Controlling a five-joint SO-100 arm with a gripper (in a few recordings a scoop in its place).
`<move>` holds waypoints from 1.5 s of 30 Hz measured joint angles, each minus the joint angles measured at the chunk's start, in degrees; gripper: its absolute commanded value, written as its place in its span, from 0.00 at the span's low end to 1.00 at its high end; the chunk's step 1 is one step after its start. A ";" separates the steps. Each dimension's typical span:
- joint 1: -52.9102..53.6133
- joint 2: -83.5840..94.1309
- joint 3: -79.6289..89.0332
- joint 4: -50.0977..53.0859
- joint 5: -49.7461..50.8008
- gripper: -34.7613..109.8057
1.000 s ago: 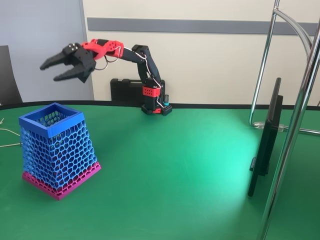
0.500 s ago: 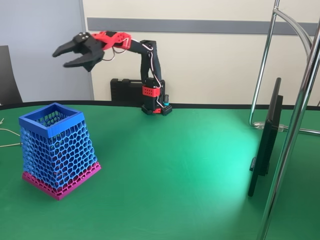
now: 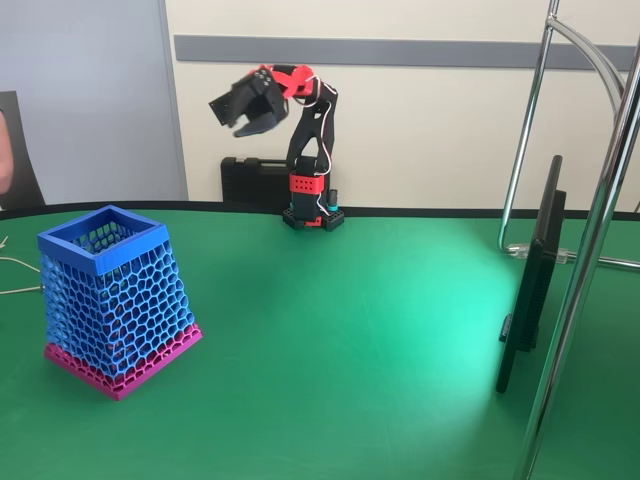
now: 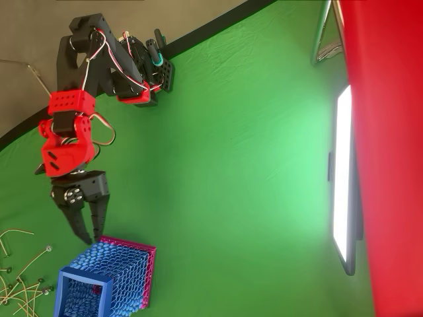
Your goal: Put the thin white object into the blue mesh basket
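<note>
The blue mesh basket point(image 3: 115, 300) stands at the left of the green table, slightly tilted on its pink base band, its top open; the overhead view shows the basket point(image 4: 112, 277) at the bottom left. My red and black gripper point(image 3: 228, 118) hangs high in the air near the arm's base point(image 3: 312, 215), well back and to the right of the basket. It is nearly closed and holds nothing. In the overhead view the gripper point(image 4: 92, 238) points left and slightly down. The thin white object is hidden or out of view; I cannot make it out inside the mesh.
Several thin pale strands point(image 4: 23, 277) with small knobs lie left of the basket and run off the edge. A dark monitor point(image 3: 530, 290) and chrome stand point(image 3: 590, 250) occupy the right. A black case point(image 3: 255, 180) sits behind the arm. A person's hand point(image 3: 3, 150) shows at the left edge.
The nearly closed gripper has swung up and to the right, from above the basket back toward the arm's base, as the arm folded. The basket has not moved.
</note>
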 measured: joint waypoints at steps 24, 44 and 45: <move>-10.72 57.74 51.42 22.76 -22.68 0.30; -13.18 59.94 64.60 20.83 -28.30 0.24; -13.27 59.94 64.60 20.83 -28.30 0.24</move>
